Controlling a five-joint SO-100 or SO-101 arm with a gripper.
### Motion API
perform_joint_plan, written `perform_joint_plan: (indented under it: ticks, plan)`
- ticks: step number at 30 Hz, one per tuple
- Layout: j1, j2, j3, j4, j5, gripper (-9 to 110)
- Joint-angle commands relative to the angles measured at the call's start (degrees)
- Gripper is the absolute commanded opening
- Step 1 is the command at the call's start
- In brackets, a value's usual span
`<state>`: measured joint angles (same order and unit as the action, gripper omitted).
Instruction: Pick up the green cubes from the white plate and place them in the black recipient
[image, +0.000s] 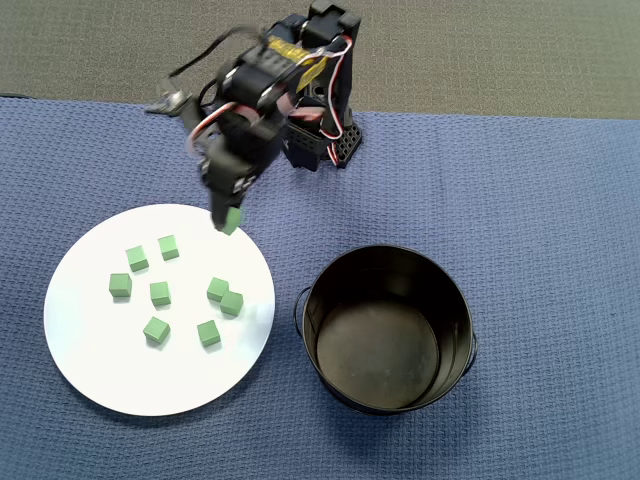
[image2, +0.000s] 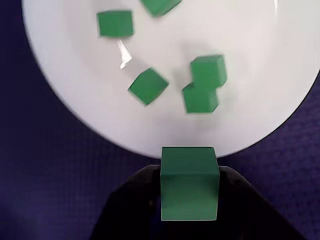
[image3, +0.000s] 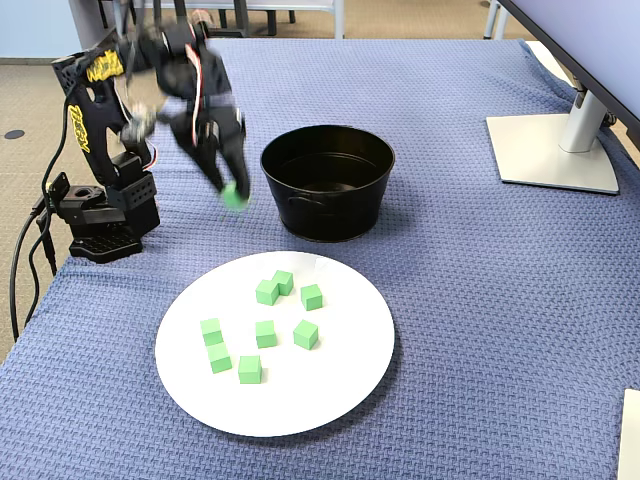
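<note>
My gripper (image: 228, 217) is shut on one green cube (image: 231, 223), held in the air over the upper right rim of the white plate (image: 100, 350). In the wrist view the held cube (image2: 189, 170) sits between the dark jaws of the gripper (image2: 189, 192), just past the plate's edge (image2: 250, 60). Several green cubes (image: 160, 293) lie scattered on the plate (image3: 330, 390). The black recipient (image: 462, 300) stands empty to the plate's right. In the fixed view the gripper (image3: 233, 195) with its cube (image3: 235, 198) hangs left of the black recipient (image3: 330, 215).
The arm's base (image3: 100, 220) stands at the blue cloth's (image: 540, 200) edge, behind the plate. A monitor stand (image3: 555, 150) sits at the far right in the fixed view. Grey carpet (image: 480, 50) lies beyond the table edge.
</note>
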<state>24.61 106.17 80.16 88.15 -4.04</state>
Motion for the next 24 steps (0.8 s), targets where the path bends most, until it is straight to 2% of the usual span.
perform_joint_plan:
  ticks: [1,6,14,17,18,21,24]
  plan:
    - [-11.3,5.0,-4.5,-2.3,3.9,0]
    - [-23.3,-0.7,-3.5,-8.9,8.9,0]
    - [-36.7,-13.0,-2.5,-19.1,13.7,0]
    - [-40.2,-14.7,-3.0,-20.0,11.8,26]
    - [-40.9,-14.9,-3.6,-18.9,11.0,29]
    - [-40.5,-12.9,-3.7,-16.9,8.6,32]
    - [-35.3,-8.8,-3.5,-13.9,5.6,31]
